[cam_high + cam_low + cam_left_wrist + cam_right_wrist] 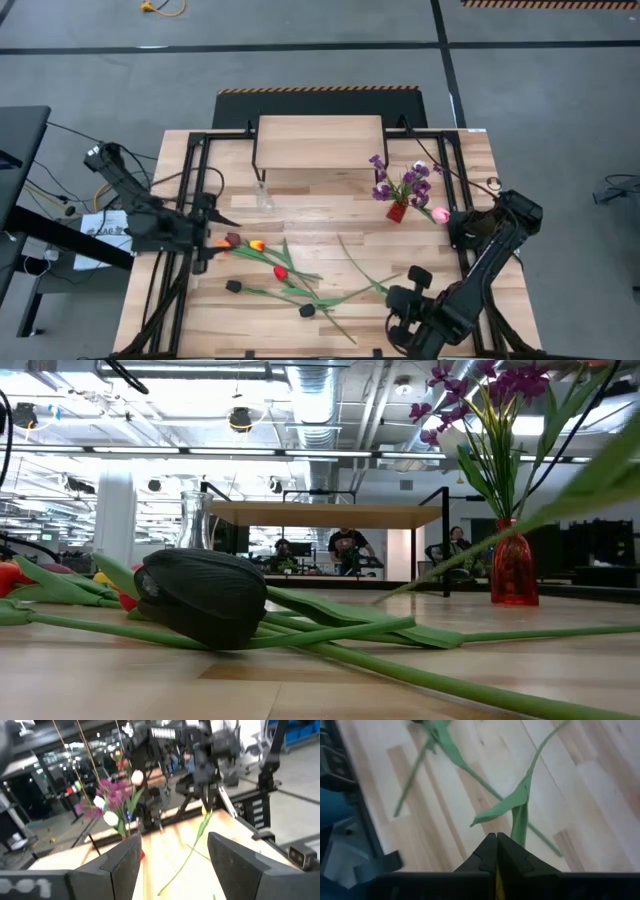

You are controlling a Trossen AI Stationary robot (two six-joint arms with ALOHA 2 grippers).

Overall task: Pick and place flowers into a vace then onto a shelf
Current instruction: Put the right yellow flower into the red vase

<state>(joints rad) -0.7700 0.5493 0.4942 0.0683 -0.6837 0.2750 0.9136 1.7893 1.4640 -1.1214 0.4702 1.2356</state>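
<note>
Several long-stemmed flowers [280, 272] with red, yellow and black heads lie flat on the wooden table's near left part. A black head [205, 595] lies closest in the low view. My right gripper [496, 842] hangs over the table's near right part, shut on one green stem [360, 262]. My left gripper [172, 870] stands open and level at the table's left side, high above the lying flower heads. A clear glass vase [263, 195] stands empty in front of the shelf [320, 140]. A red vase [397, 211] holds purple, white and pink blossoms. My right gripper pinches the green stem [518, 827] between its two fingertips, right beside a leaf [500, 810]. The fingers slant down at it from the table's near right. The pinched end is lifted, and the stem slopes down to its other end [395, 593] at the tabletop.
The shelf stands on thin black legs at the table's far middle. Black frame rails [195, 190] run along both sides of the table. Bare wood lies between the two vases and at the near right.
</note>
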